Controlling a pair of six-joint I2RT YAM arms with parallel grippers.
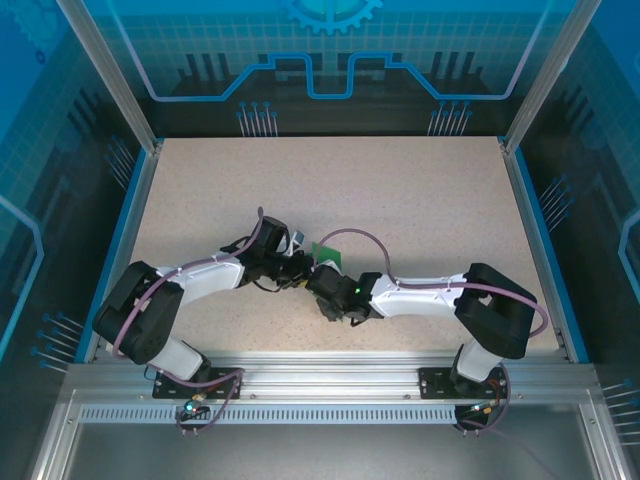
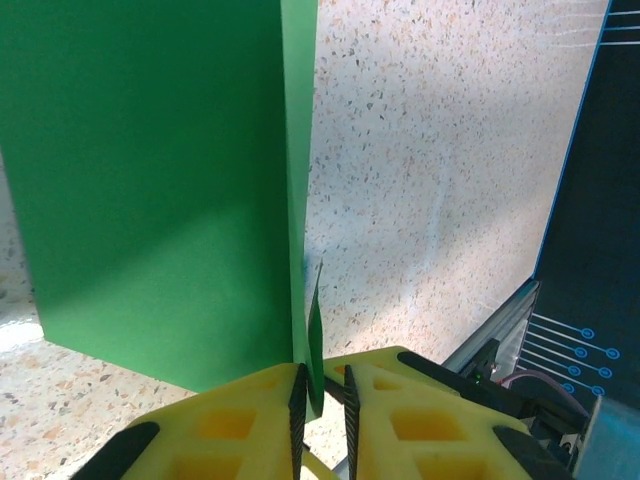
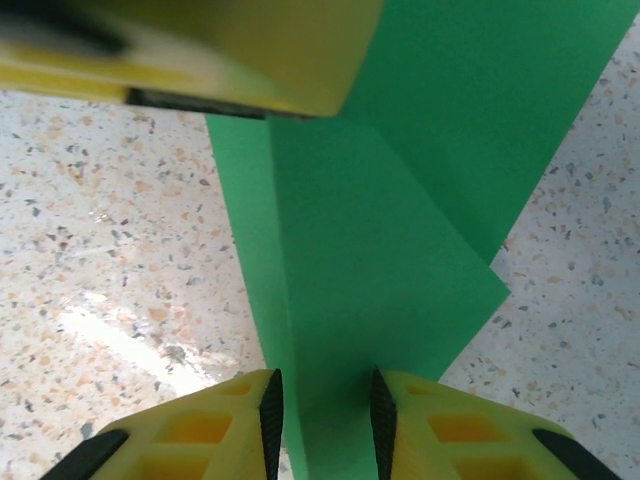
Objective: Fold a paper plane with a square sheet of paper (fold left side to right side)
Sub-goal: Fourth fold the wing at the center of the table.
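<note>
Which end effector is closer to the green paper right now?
Left, narrowly. The left end effector is partly open around the edge of the green paper. The right end effector has its jaws apart on either side of the paper, with no grip evident.

The thin folded sheet of plain bright green paper [image 2: 150,180] is one even shade, darker where it is shadowed. Under the paper, the flat stone-look tabletop [image 1: 420,200] is beige, speckled grey and brown. Beside the paper, the left gripper [image 2: 322,385] and right gripper [image 3: 322,400] have yellow fingers [image 2: 230,430] edged with black strips.

Overhead rear view; wrists close over paper [image 2: 150,180]
</note>
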